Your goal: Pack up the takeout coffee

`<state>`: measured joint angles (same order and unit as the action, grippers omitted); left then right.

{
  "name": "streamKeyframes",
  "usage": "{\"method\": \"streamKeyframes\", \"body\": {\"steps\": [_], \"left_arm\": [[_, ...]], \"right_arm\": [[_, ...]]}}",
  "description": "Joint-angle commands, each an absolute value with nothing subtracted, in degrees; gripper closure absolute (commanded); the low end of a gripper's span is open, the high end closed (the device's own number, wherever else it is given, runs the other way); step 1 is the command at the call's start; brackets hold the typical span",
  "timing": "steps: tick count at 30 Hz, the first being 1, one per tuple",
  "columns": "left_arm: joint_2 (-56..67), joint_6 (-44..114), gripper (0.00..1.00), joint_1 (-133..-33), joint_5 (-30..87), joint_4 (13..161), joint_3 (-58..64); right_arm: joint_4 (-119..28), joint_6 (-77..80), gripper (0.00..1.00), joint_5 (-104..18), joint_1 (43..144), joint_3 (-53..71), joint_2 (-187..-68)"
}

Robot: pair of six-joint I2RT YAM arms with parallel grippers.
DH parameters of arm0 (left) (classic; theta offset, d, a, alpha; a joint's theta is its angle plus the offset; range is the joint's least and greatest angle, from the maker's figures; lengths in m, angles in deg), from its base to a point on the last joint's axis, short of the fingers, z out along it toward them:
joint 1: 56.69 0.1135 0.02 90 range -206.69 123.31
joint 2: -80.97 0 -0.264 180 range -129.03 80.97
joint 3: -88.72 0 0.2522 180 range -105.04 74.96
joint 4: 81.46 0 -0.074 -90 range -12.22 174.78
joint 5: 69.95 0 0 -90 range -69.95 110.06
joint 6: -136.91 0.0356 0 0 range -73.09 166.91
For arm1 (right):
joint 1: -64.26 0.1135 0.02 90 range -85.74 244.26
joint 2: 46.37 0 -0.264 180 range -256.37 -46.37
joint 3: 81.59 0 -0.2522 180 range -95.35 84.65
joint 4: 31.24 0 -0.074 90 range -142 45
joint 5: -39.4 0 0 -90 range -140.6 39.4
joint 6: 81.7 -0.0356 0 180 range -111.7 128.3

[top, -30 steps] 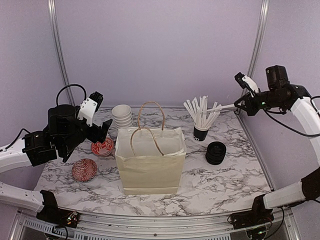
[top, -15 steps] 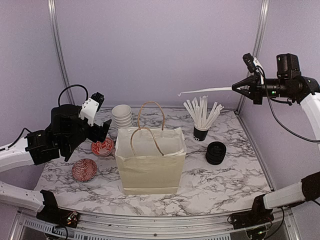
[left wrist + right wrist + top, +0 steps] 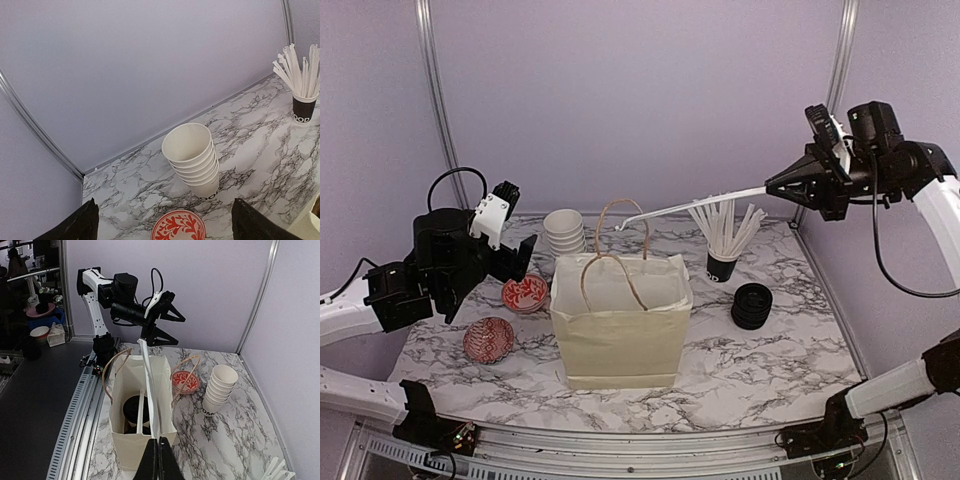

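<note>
Lilac walls (image 3: 640,100) with metal posts (image 3: 433,90) enclosed a marbled worktop (image 3: 750,370); dark floor (image 3: 30,405) lay beyond.

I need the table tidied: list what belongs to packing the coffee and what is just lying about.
Job: paper bag; black-lidded cup inside it; white stirrer in the right gripper.
Lying about: stacked lidless cups; two red bowls; spare black lids; cup of stirrers.

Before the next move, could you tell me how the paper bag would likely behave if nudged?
The paper bag probably slides or tips easily: it stands tall on a smooth marbled table. Its thin walls look floppy and would likely buckle. The black-lidded cup inside may steady its base a little.
</note>
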<state>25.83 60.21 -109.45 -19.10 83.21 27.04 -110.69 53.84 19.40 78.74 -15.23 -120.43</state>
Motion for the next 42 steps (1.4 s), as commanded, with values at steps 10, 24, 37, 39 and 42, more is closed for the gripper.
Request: {"method": "streamKeyframes", "body": {"steps": [10,24,37,39,42], "left_arm": [[25.3,60.9,0.07,-108.9,-20.9,84.2,27.8],[25.0,61.1,0.07,-108.8,-20.4,83.7,27.5],[25.4,60.5,0.06,-108.8,-19.6,82.7,27.1],[25.8,59.8,0.06,-108.8,-19.8,82.7,26.9],[26.7,59.0,0.05,-108.8,-20.5,83.2,26.9]], "right_arm": [[-107.9,52.3,1.0,1.6,95.4,-12.9,-125.0],[-106.6,51.1,1.0,-16.8,113.5,-21.1,-139.5],[-109.7,53.3,0.47,-16.4,113.4,-25.2,-139.3],[-110.0,54.0,0.44,-14.2,109.6,-25.3,-137.3],[-108.1,53.8,0.41,-9.4,99.3,-23.9,-133.7]]}}
